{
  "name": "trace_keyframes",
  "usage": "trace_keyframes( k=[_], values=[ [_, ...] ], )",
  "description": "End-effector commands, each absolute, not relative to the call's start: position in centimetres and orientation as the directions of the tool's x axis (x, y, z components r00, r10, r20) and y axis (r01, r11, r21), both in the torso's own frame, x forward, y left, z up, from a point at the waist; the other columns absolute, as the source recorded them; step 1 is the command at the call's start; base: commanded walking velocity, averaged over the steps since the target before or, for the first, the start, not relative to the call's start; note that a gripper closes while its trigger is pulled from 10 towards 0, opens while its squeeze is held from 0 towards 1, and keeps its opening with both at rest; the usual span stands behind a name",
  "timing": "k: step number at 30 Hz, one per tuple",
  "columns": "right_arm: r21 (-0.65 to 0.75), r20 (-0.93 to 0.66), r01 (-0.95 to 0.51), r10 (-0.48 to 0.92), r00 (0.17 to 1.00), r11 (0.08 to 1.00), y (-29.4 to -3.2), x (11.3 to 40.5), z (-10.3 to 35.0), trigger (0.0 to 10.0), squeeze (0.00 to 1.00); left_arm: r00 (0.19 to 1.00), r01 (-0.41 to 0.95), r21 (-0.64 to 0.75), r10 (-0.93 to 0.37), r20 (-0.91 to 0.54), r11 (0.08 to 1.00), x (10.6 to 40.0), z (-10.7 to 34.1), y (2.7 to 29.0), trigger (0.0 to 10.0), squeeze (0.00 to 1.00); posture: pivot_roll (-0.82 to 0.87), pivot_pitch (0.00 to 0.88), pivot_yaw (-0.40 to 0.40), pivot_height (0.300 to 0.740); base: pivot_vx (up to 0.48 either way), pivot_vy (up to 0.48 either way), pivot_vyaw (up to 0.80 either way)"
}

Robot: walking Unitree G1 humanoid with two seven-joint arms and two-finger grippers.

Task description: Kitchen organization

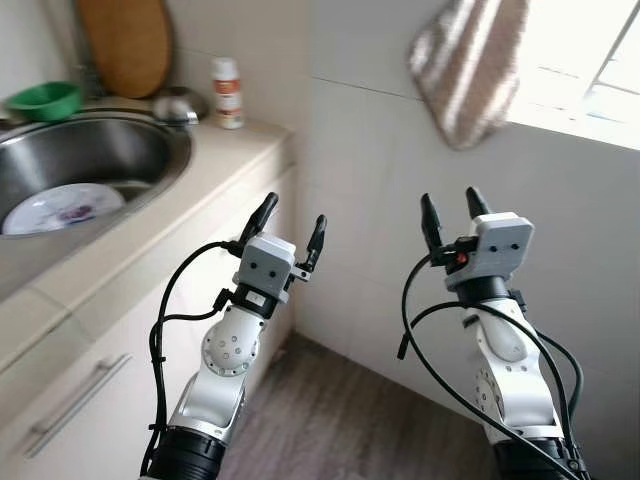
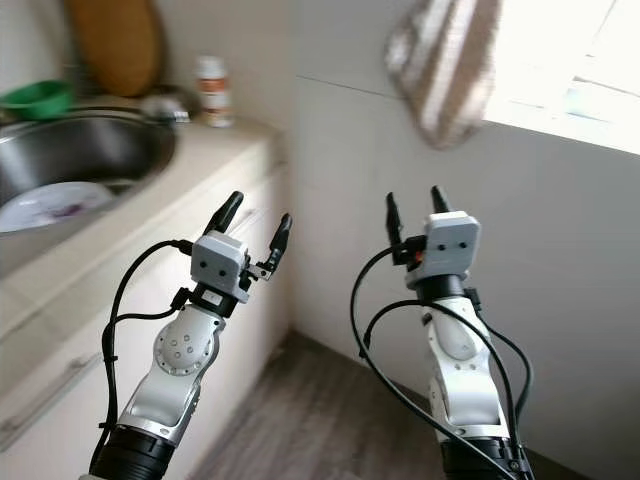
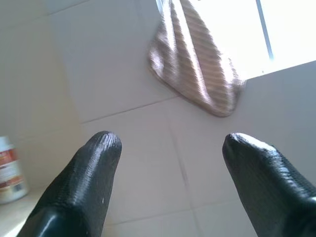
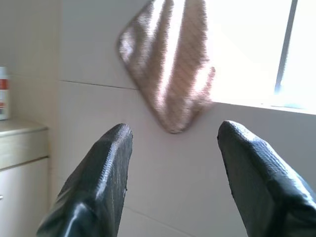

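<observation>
Left eye view places the likeliest work items on the counter at my 10 o'clock: a white bottle with a white cap and red label stands upright at the back edge, just beside the wall. I judge it light, rigid and smooth-sided; the best hold is across the body below the cap, jaws square to it, since the plastic may slip. A white plate lies flat inside the steel sink. I judge it fragile and slick if wet; it calls for a rim pinch. A green bowl and a small steel bowl sit at the sink's far edge, and a wooden board leans against the wall behind them.

At 1 o'clock a striped cloth hangs on the tiled wall to the left of the window. I judge it soft and limp, easy to take at its lower corner.

Both arms are raised in front of me, holding nothing. The left gripper has its fingers spread apart, beside the counter's end. The right gripper likewise stands with fingers parted, pointed at the wall.

Below the counter runs a cabinet front with a bar handle. The floor is grey wood-look plank.
</observation>
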State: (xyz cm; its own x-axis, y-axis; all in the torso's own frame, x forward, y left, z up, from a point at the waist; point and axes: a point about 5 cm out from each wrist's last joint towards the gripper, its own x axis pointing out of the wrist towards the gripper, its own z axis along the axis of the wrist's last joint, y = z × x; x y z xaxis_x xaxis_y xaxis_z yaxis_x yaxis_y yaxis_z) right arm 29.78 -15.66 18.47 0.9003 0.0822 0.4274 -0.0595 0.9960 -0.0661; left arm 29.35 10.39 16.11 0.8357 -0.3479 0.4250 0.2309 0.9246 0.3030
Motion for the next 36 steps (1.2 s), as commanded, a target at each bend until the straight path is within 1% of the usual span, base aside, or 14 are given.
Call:
trace_keyframes(
  k=[1,3,6,19,26,28,31,34,36],
  values=[
    [-0.083,0.424,-0.063,0.092,0.901,0.995,-15.4,30.0,18.6,10.0,0.00,0.830,0.229,0.305,-0.349,0.435,0.924,29.5,16.5,10.4,10.0,0.00,0.03,0.000,0.031,0.740,0.000,-0.480,-0.80],
    [-0.085,0.421,-0.061,0.091,0.903,0.994,-15.4,30.1,18.6,10.0,0.00,0.830,0.230,0.305,-0.350,0.435,0.924,29.4,16.4,10.3,10.0,0.00,0.03,0.000,0.031,0.740,0.000,-0.480,-0.80],
    [-0.094,0.408,-0.052,0.086,0.909,0.994,-15.5,30.2,18.4,10.0,0.00,0.831,0.236,0.282,-0.344,0.437,0.930,29.4,16.4,10.3,10.0,0.00,0.03,0.000,0.031,0.740,0.000,0.000,-0.80],
    [-0.124,0.362,-0.034,0.077,0.929,0.992,-15.8,30.5,17.5,10.0,0.00,0.836,0.242,0.287,-0.350,0.424,0.927,29.5,16.2,10.3,10.0,0.00,0.03,0.000,0.031,0.740,0.000,0.000,-0.80],
    [-0.174,0.337,-0.058,0.115,0.935,0.983,-15.6,30.6,17.0,10.0,0.00,0.841,0.241,0.275,-0.342,0.420,0.931,29.6,16.1,10.5,10.0,0.00,0.03,0.000,0.030,0.740,0.000,0.000,-0.80],
    [-0.236,0.312,-0.091,0.164,0.936,0.968,-15.1,30.7,16.6,10.0,0.00,0.842,0.241,0.268,-0.338,0.420,0.933,29.6,16.1,10.5,10.0,0.00,0.03,0.000,0.031,0.740,0.000,0.000,0.00],
    [-0.266,0.307,-0.107,0.190,0.933,0.958,-14.8,30.6,16.5,10.0,0.00,0.847,0.240,0.263,-0.333,0.413,0.935,29.7,16.0,10.6,10.0,0.00,0.03,0.000,0.032,0.740,0.000,0.000,0.00],
    [-0.265,0.304,-0.115,0.196,0.932,0.957,-14.6,30.5,16.3,10.0,0.00,0.854,0.232,0.265,-0.326,0.405,0.936,29.8,16.0,10.7,10.0,0.00,0.03,0.000,0.032,0.740,0.000,0.000,0.00],
    [-0.351,0.292,-0.115,0.225,0.929,0.929,-14.5,30.4,16.2,10.0,0.00,0.855,0.230,0.266,-0.325,0.404,0.936,29.8,15.9,10.7,10.0,0.00,0.03,0.000,0.032,0.740,0.000,0.000,0.40]
  ],
)
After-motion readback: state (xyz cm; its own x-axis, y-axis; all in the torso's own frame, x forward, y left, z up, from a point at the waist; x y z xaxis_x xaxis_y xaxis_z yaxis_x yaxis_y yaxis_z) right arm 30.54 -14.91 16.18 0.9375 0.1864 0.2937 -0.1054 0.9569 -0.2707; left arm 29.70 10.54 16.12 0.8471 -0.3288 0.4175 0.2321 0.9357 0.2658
